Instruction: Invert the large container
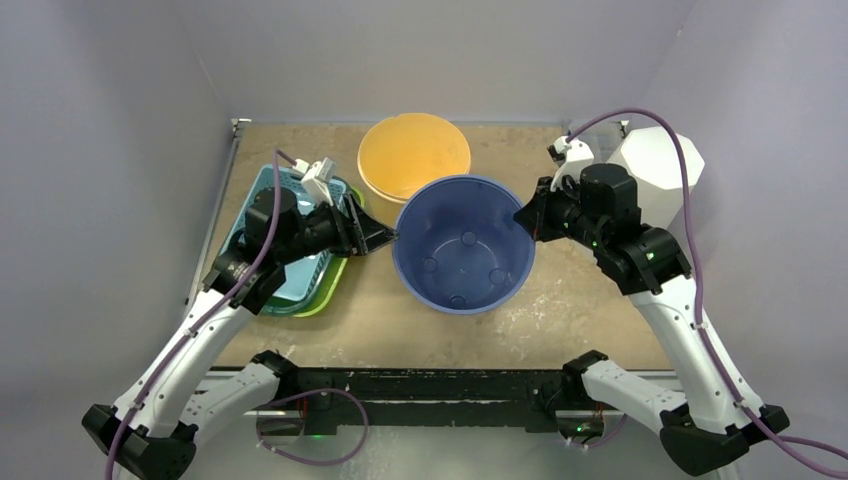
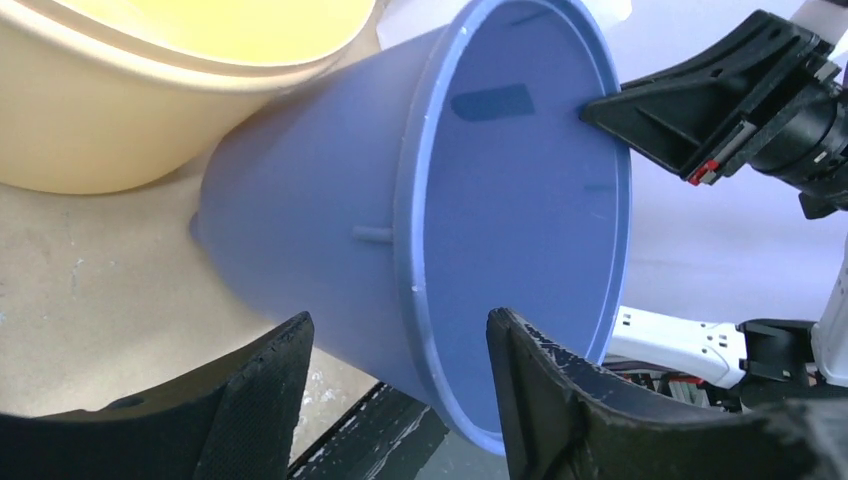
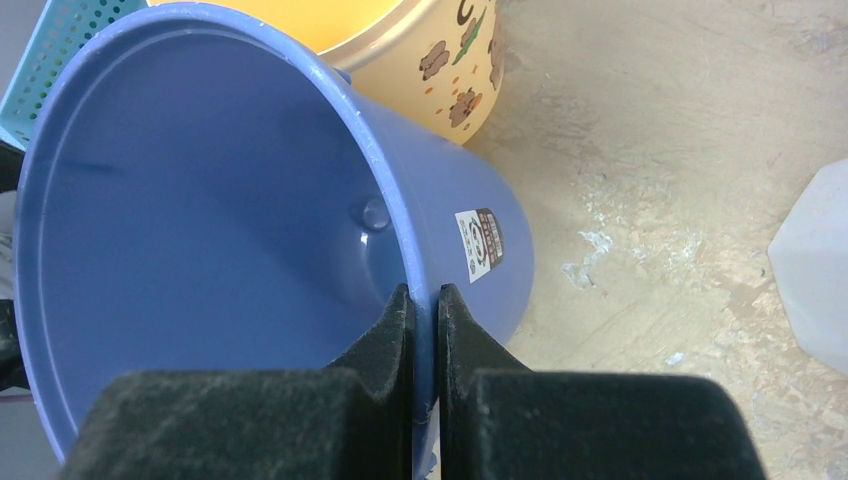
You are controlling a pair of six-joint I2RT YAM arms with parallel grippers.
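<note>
Empty blue container (image 1: 462, 215) sits mouth-up mid-desk (image 1: 580, 310), just beside the empty yellow container (image 1: 413, 155). Right gripper (image 3: 425, 310) jaws pinch its right rim; left gripper (image 2: 395, 350) jaws gape astride the left rim

1. Top external view: set high above and behind the arm bases, looking steeply down. It stands well apart from the blue bucket (image 1: 463, 245), which lies near mid-frame on the table (image 1: 600, 310).
2. Left wrist view: close at the blue bucket's left rim, facing across its mouth to the right gripper (image 2: 605, 108) at the far rim. The left gripper (image 2: 398, 320) fills the lower edge.
3. Right wrist view: close at the blue bucket's right rim, looking past its own fingers into the mouth.
4. Shared field: all three views show the blue bucket and the yellow bucket (image 1: 414, 155) beside it.
</note>
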